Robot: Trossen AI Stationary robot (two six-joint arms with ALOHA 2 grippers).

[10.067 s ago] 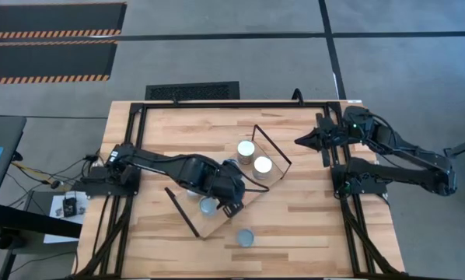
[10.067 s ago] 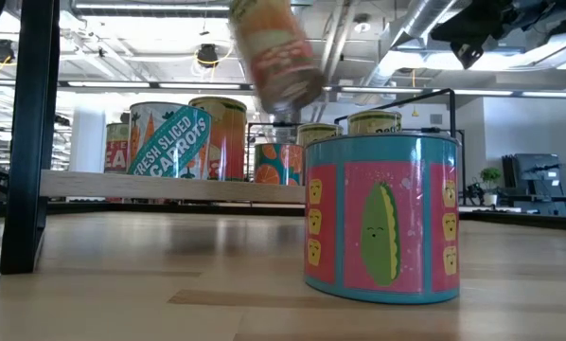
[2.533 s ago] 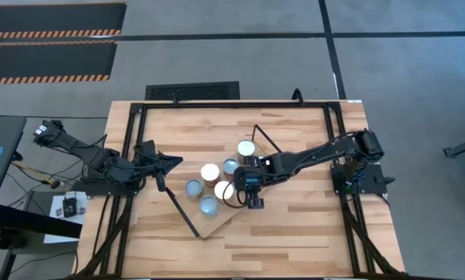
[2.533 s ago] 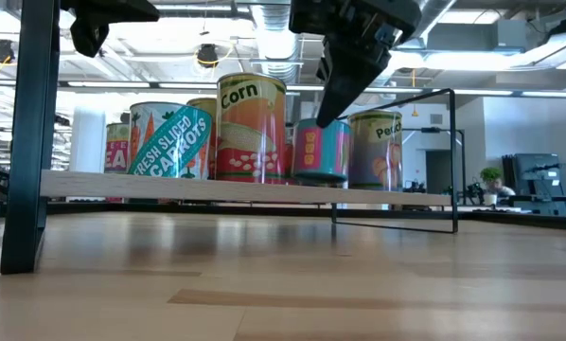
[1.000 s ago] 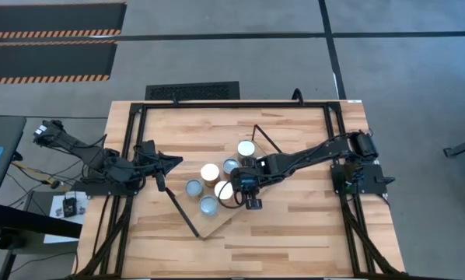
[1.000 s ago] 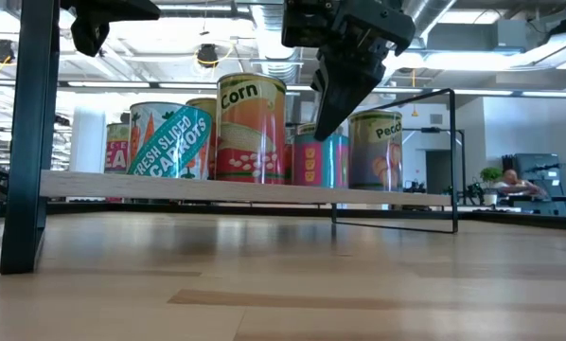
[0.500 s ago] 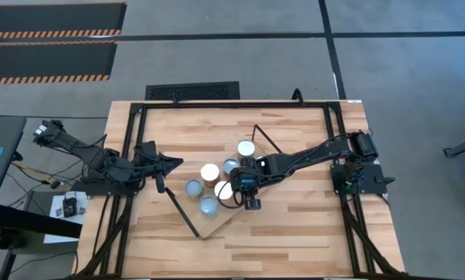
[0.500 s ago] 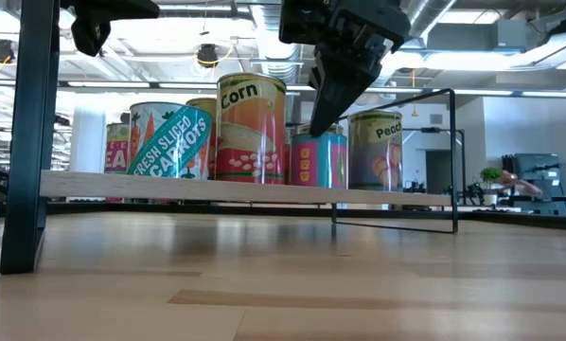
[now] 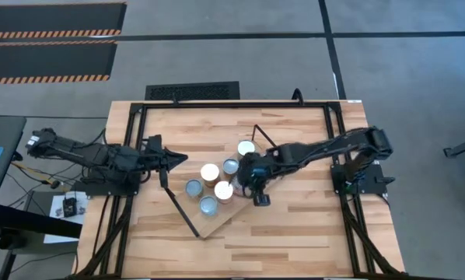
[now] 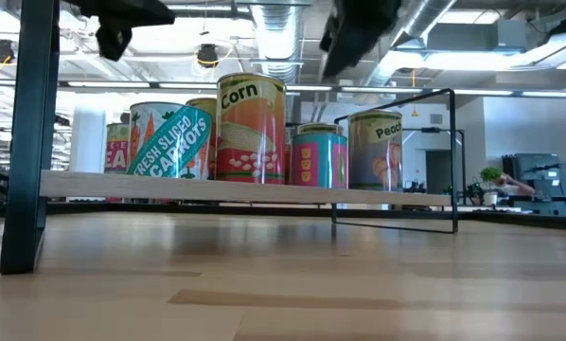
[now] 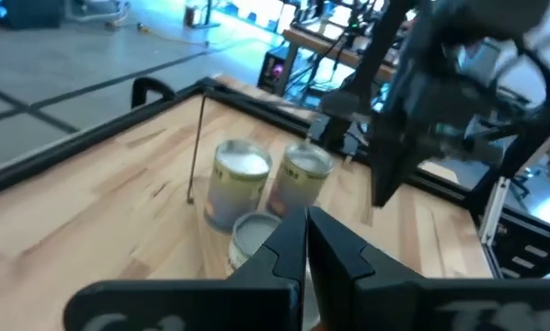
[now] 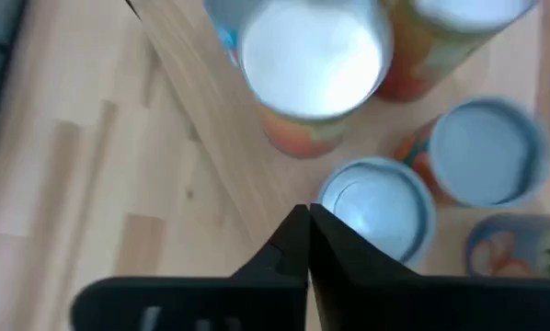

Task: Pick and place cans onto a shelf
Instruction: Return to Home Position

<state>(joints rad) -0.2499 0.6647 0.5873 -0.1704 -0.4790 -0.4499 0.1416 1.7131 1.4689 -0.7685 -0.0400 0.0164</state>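
Observation:
Several cans stand on the light-wood shelf (image 9: 217, 219), which lies slantwise on the table with black wire brackets (image 10: 397, 161) at its ends. In the low view a teal can (image 10: 319, 159) stands between the corn can (image 10: 252, 128) and a peach can (image 10: 376, 147). My right gripper (image 12: 307, 216) is shut and empty, raised above a blue-grey can top (image 12: 376, 207) and a white one (image 12: 312, 55); it also shows in the high view (image 9: 253, 185). My left gripper (image 9: 178, 159) is shut and empty, in the air at the shelf's left end.
Bare tabletop (image 9: 310, 225) lies near and right of the shelf. A black frame (image 9: 217, 103) runs round the table. A carrots can (image 10: 169, 142) stands at the shelf's left in the low view.
My right gripper has set down the teal can, which stays upright on the shelf beside the corn can. My left gripper has moved a little toward the table's left.

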